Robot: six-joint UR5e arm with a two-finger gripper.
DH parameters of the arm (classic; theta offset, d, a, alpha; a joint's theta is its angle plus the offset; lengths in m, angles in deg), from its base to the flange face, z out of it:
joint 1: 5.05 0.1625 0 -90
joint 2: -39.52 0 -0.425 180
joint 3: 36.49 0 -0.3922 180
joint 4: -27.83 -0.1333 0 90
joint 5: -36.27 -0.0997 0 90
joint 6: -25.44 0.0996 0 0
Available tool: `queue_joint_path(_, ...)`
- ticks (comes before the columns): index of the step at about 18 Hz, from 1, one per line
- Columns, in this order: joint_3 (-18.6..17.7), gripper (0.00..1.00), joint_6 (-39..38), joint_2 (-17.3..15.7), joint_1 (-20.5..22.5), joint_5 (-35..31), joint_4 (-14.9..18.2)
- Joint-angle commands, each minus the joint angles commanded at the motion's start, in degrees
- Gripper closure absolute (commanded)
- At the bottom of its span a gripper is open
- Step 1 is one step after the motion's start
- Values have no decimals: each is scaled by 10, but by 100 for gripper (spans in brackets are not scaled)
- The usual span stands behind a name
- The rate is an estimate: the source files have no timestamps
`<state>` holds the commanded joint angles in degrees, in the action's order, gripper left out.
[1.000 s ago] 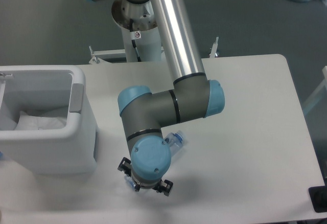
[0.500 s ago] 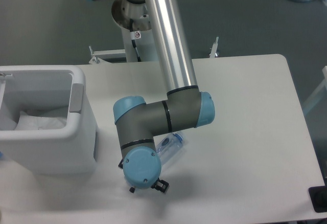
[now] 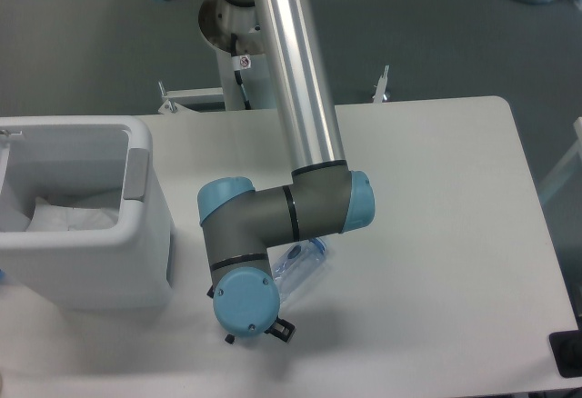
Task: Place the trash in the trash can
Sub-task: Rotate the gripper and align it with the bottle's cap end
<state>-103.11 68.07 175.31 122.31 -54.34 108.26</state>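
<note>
- We see the bottle (image 3: 298, 263) lying on the counter (image 3: 436, 234), partly under the arm (image 3: 273, 225), right of the bin (image 3: 136, 234).
- Jaws mostly hidden by wrist, but open.
- White paper (image 3: 68, 212) inside bin.

Open bench to the hand's right, bin on its left

The trash can (image 3: 86, 234) stands near the hand's (image 3: 257, 330) left; the bottle (image 3: 298, 262) lies just beyond it; bare bench (image 3: 436, 234) spreads rightward.
</note>
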Motion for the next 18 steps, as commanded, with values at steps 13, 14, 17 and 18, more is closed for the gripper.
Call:
queue_joint_path(13,6,50,-4,-7,-3,7,0)
queue_joint_path(14,7,50,-4,-9,-3,7,-3)
queue_joint_path(17,7,51,-4,-18,-3,13,-11)
queue_joint_path(18,7,51,-4,-25,-2,15,-12)
